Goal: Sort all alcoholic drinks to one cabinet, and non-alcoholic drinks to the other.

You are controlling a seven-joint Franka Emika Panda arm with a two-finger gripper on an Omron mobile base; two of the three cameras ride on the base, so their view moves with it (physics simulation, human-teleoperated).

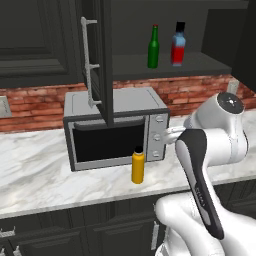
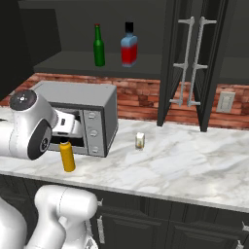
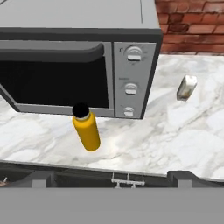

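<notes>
The gripper's jaws stand wide and empty, looking down at the yellow-orange bottle [image 3: 86, 129] upright on the counter [image 3: 183, 140] just in front of the microwave [image 3: 131, 52] — the small cream container [image 3: 187, 87] sits well apart. The bottle is tall and narrow, so an off-centre approach would likely tip it, or knock it into the microwave's door — both alcoholic bottles [image 1: 153, 47] already stand in the cabinet above.

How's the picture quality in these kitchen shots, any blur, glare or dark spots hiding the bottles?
Left base view: soft render, dim cabinet interior, yet the green bottle and blue-and-red bottle read clearly. Right base view: even light, no glare on the marble counter; the cream container is small and fuzzy. Hand view: the yellow-orange bottle is sharp and leans from perspective.
</notes>
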